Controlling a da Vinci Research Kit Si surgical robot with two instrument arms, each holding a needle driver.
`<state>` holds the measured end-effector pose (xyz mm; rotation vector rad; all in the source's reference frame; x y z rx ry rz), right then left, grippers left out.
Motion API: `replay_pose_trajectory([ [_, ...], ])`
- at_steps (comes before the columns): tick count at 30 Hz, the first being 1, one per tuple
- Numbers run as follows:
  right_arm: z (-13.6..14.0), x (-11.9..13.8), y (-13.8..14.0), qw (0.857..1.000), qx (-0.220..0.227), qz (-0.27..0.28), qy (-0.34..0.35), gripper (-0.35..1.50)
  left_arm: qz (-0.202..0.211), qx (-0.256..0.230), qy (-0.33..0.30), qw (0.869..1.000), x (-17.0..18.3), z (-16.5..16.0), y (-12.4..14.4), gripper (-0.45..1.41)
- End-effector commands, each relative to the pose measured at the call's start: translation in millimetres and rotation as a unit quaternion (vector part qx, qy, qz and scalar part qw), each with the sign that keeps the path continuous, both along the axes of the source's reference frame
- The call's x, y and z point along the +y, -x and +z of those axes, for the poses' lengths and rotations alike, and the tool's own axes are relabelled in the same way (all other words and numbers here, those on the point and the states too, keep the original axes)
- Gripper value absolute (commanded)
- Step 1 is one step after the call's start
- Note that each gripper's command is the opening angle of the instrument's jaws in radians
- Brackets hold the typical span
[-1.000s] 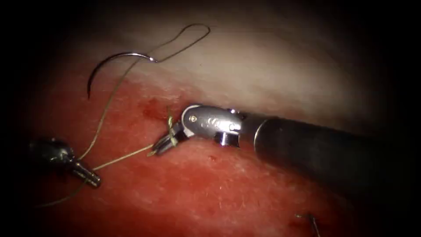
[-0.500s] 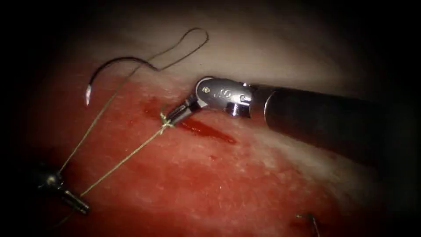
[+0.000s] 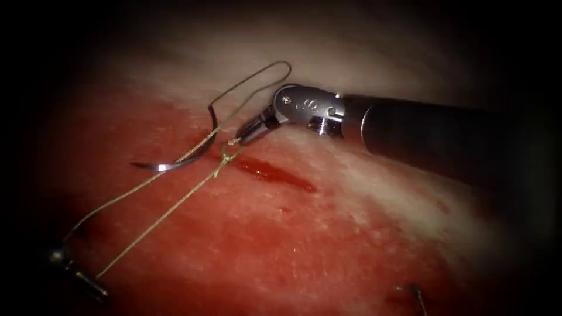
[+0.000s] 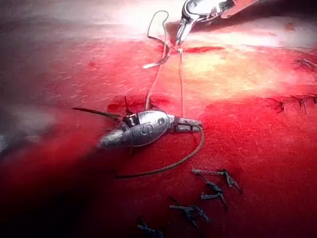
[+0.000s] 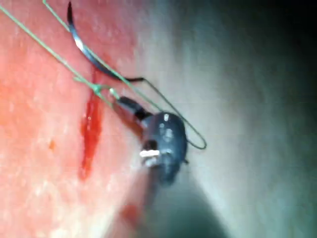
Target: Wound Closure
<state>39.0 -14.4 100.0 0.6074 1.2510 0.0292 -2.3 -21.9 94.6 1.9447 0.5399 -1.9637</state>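
Note:
A knot sits at the left end of the red cut in the tissue. My right tool is shut on the short thread end just above the knot. One taut strand of thread runs down-left to my left tool, which is shut on it. The curved needle lies free on the tissue left of the cut, with a thread loop trailing from it. The left wrist view has the left tool, the needle and the right tool. The right wrist view has the right tool, the knot and the needle.
An earlier stitch sits at the lower right of the tissue. In the left wrist view, several cut ends of thread lie near the left tool, and finished stitches line the cut. Red fluid covers much of the tissue.
The right tool rose up and right while the left tool pulled down-left. The strand drew taut and the knot tightened at the cut. The needle was dragged down toward the cut.

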Motion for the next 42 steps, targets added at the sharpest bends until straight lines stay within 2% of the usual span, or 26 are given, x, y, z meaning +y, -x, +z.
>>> replay_pose_trajectory([
  [1,0.2,-0.6,-1.1,1.0,0.003,0.005,-0.007,-0.35,0.0,-0.001,-0.001,1.0,-0.3,0.8,0.5,-0.45],
  [7,-0.3,-1.4,-1.2,0.998,-0.007,0.061,-0.032,-0.35,0.001,0.001,-0.004,1.0,-0.6,0.3,0.5,-0.45],
  [12,0.0,-0.2,0.2,0.99,-0.018,0.133,-0.039,-0.35,0.003,0.006,-0.002,1.0,-1.7,-1.0,0.5,-0.45],
  [15,0.3,-0.5,1.0,0.988,-0.019,0.155,-0.022,-0.35,0.001,0.009,-0.001,1.0,-2.5,-2.1,0.6,-0.45],
  [19,0.5,-1.1,1.5,0.987,-0.024,0.159,0.014,-0.35,0.0,0.012,-0.002,1.0,-3.0,-3.4,0.4,-0.45],
  [25,0.3,-0.1,1.9,0.984,-0.022,0.169,0.057,-0.35,-0.003,0.02,-0.001,1.0,-3.0,-4.9,-0.6,-0.45],
  [34,0.4,1.5,1.9,0.981,-0.025,0.176,0.082,-0.35,-0.005,0.027,0.003,1.0,-2.9,-4.9,-1.8,-0.45],
  [42,0.5,1.6,2.2,0.979,-0.031,0.17,0.112,-0.35,-0.005,0.027,0.004,1.0,-3.1,-4.7,-2.4,-0.45],
])
